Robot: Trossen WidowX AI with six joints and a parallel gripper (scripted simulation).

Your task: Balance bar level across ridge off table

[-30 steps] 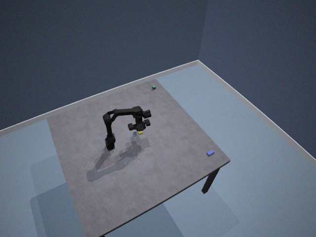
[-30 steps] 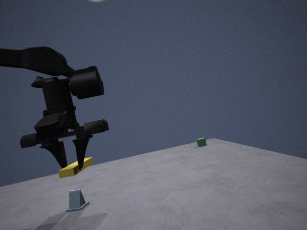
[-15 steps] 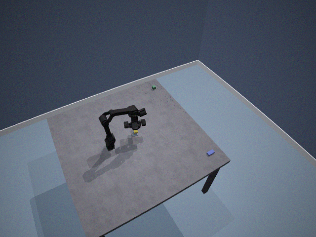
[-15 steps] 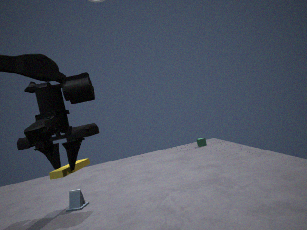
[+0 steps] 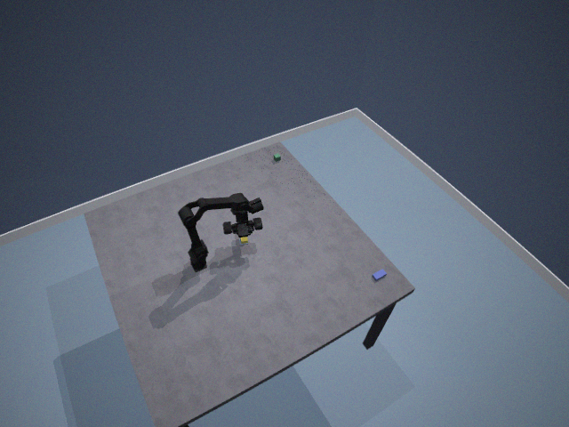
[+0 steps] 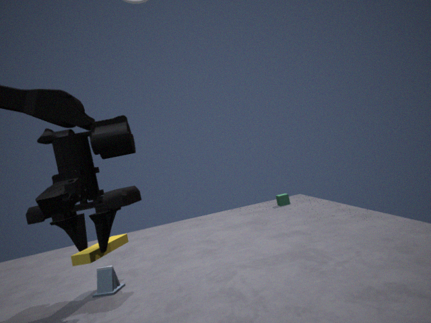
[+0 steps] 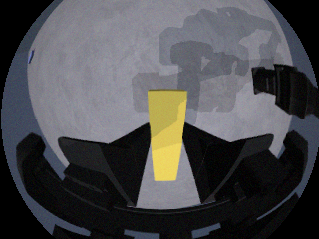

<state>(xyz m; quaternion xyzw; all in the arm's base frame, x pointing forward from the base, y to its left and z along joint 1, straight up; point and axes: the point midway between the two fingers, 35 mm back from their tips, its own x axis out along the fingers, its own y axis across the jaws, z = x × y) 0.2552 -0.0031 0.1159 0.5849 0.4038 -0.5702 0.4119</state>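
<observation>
The yellow bar [image 5: 244,239] [image 6: 118,240] [image 7: 167,117] is held across the fingertips of my gripper [image 6: 93,250] [image 7: 165,126], which is shut on it near its middle. In the exterior view the bar hangs in the air above the grey-blue ridge [image 6: 104,280], with a gap between them. The ridge stands on the table on a thin base. In the top view the arm hides the ridge, and in the wrist view it cannot be made out. How exactly the bar's middle lines up with the ridge top cannot be told.
A green block [image 5: 276,157] [image 6: 282,199] lies at the far corner of the table [image 5: 293,294] [image 6: 278,271]. A blue block [image 5: 380,274] [image 7: 31,56] lies near the right corner. The arm's shadow falls around the ridge.
</observation>
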